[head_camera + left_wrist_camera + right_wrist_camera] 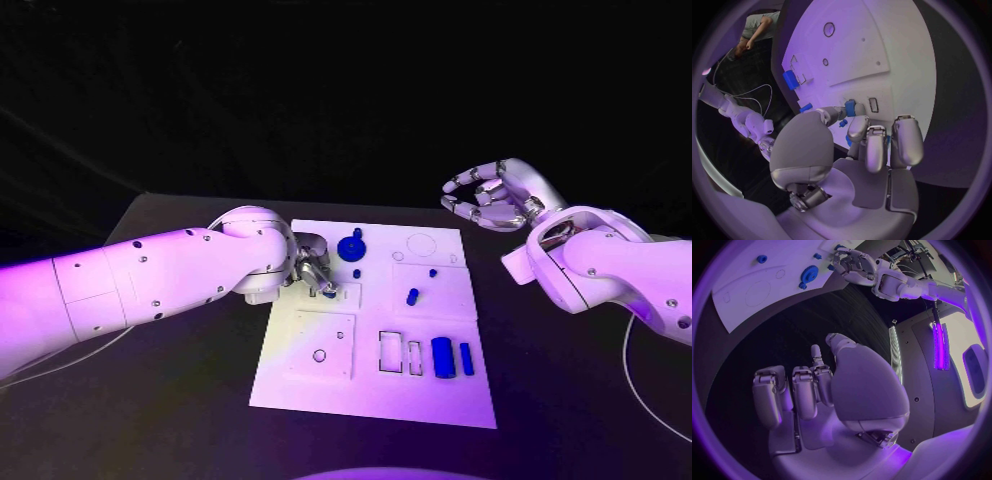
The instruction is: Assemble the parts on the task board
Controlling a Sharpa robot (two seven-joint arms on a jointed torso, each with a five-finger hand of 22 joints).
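Observation:
The white task board [372, 395] lies mid-table. My left hand [309, 272] hovers low over its upper left part, thumb and a finger pinching a small blue part [849, 107] beside a small rectangular slot [873, 104]; the left hand [864, 150] has its other fingers curled. A round blue part [352, 247] stands just behind that hand. My right hand [495, 196] hangs raised past the board's far right corner, fingers loosely curled and apart around nothing. The right wrist view shows the right hand [817, 390], and the left hand [856, 265] at the board [754, 295].
Two blue blocks [443, 357] [466, 358] lie side by side at the board's lower right, next to rectangular cut-outs [391, 352]. A small blue peg [413, 296] stands mid-board. A cable [635, 370] trails on the black table at the right.

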